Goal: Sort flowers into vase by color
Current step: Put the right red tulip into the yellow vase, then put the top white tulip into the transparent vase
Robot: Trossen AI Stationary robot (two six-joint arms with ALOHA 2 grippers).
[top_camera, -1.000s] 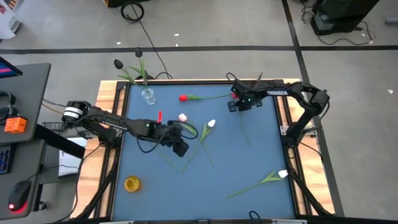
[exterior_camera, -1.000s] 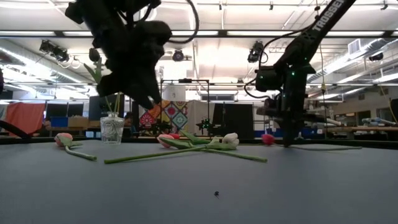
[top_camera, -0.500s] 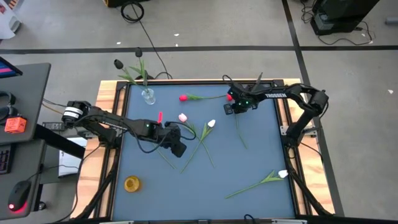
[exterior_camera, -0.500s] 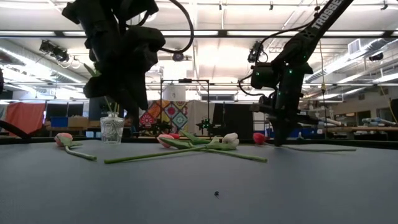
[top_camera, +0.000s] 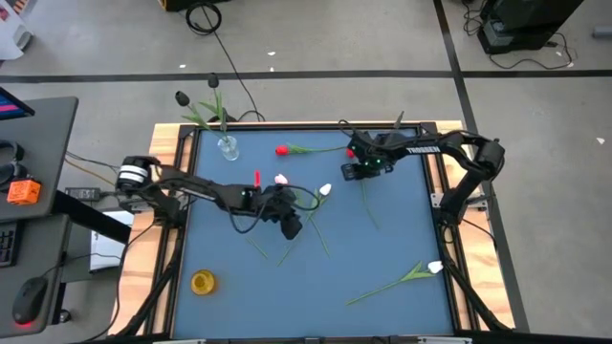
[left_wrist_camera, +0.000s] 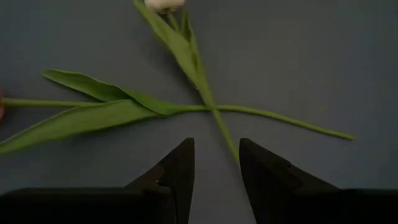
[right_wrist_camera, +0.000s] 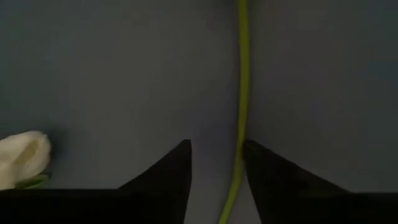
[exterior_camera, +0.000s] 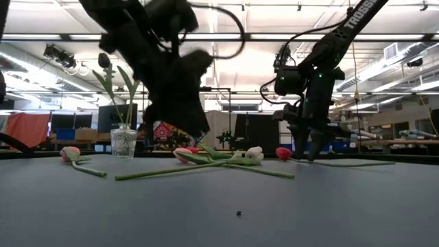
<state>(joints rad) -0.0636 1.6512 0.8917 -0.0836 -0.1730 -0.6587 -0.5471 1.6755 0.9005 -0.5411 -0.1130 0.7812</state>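
The left gripper [left_wrist_camera: 216, 165], fingers parted, hovers above crossed flowers [left_wrist_camera: 186, 102] just ahead, seemingly choosing one to pick; the right gripper [right_wrist_camera: 216, 168], likewise parted, straddles a stem [right_wrist_camera: 242, 93].

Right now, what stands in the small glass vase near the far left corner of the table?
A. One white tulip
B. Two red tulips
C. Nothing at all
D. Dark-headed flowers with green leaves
D: the glass vase holds dark-headed flowers with green leaves, upright in the low view, while the red, pink and white tulips lie flat on the table.
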